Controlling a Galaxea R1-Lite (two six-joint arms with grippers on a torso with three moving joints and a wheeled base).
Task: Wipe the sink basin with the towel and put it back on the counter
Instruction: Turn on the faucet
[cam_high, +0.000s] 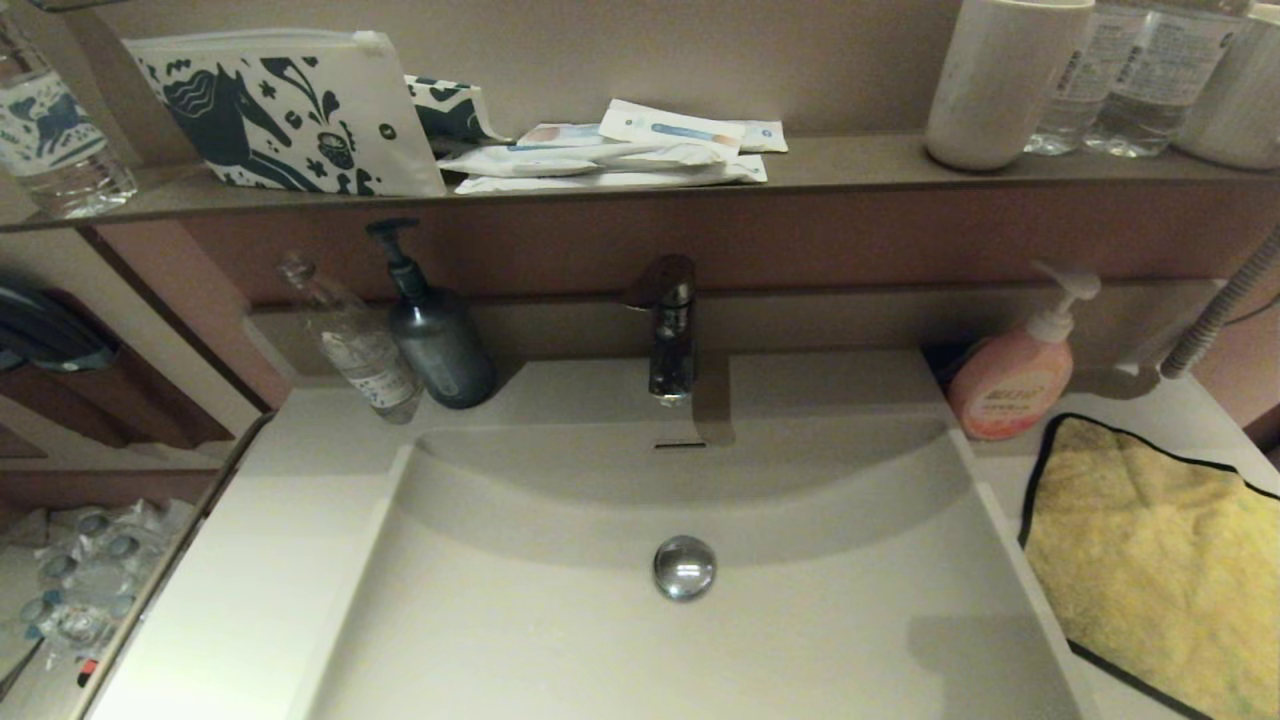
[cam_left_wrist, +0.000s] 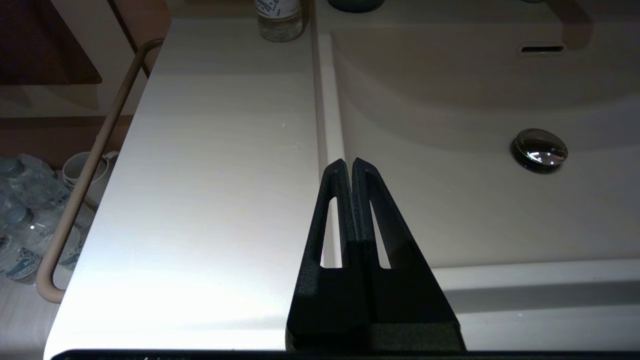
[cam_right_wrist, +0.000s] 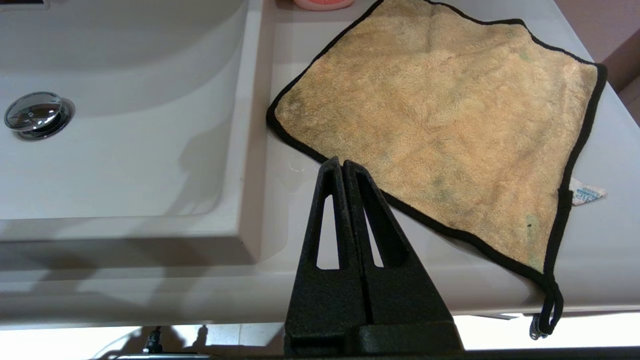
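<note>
The off-white sink basin (cam_high: 560, 640) fills the middle of the head view, with its chrome drain plug (cam_high: 684, 567) and slot overflow (cam_high: 680, 445). The mustard-yellow towel (cam_high: 1160, 560) with black edging lies spread flat on the counter (cam_high: 1000, 480) right of the basin. My right gripper (cam_right_wrist: 343, 162) is shut and empty, held above the counter's front beside the towel's (cam_right_wrist: 440, 115) near edge. My left gripper (cam_left_wrist: 348, 163) is shut and empty above the basin's left rim, over the counter (cam_left_wrist: 210, 175). Neither gripper shows in the head view.
A chrome tap (cam_high: 668, 330) stands behind the basin. A dark pump bottle (cam_high: 435, 340) and a clear bottle (cam_high: 360, 345) sit back left, a pink soap dispenser (cam_high: 1012, 375) back right by the towel. The brown shelf (cam_high: 850, 165) carries a horse-patterned pouch (cam_high: 280, 110), packets and cups.
</note>
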